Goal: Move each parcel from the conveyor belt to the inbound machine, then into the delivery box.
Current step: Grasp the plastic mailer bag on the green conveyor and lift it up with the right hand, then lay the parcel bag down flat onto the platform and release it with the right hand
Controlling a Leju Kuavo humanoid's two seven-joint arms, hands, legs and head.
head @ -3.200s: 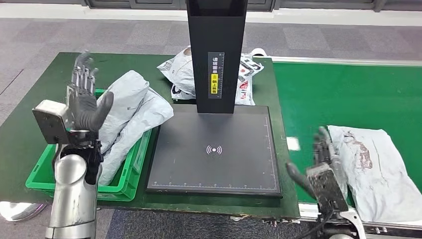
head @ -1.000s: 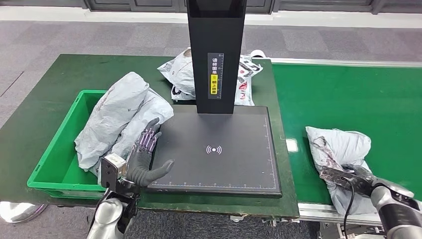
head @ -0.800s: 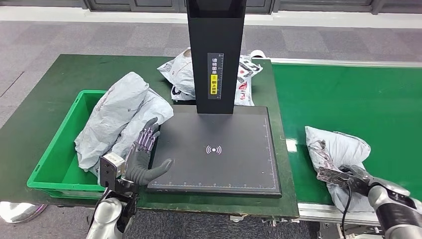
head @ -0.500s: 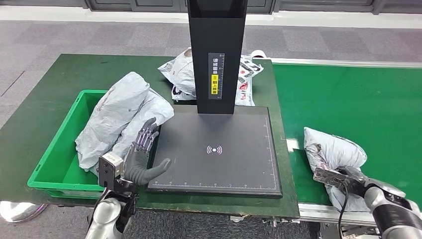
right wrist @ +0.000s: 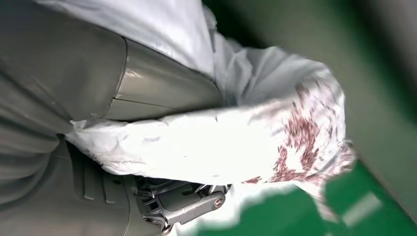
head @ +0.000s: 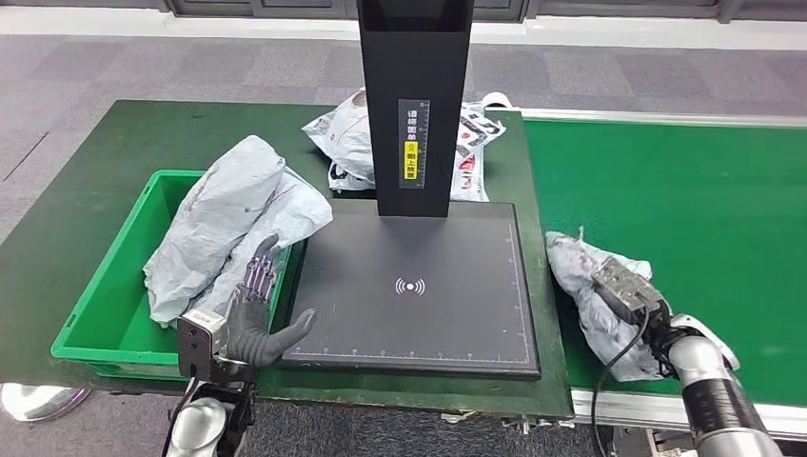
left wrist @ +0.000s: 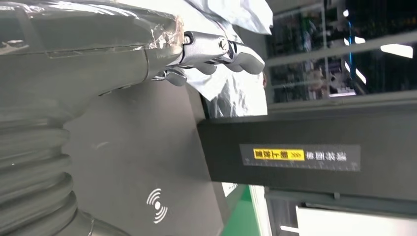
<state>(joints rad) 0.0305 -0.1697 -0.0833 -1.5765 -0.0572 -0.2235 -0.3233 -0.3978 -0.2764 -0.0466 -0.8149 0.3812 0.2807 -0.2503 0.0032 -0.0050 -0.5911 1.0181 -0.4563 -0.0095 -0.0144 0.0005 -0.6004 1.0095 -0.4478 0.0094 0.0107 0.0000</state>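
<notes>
Since before, the right hand [head: 623, 290] has pulled the white parcel [head: 590, 295] to the conveyor belt's [head: 685, 200] left edge, fingers wrapped around it. Left hand [head: 252, 309] waits with fingers apart, holding nothing.

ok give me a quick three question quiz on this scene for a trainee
1. True or false: the right hand grips a parcel.
2. Where do the grey parcels on the left lie? A) in the green bin B) on the scanner plate C) on the belt
3. Fill in: the left hand holds ____.

Key: 1 true. 2 A. 3 nothing; it is open, at the plate's near left corner.
</notes>
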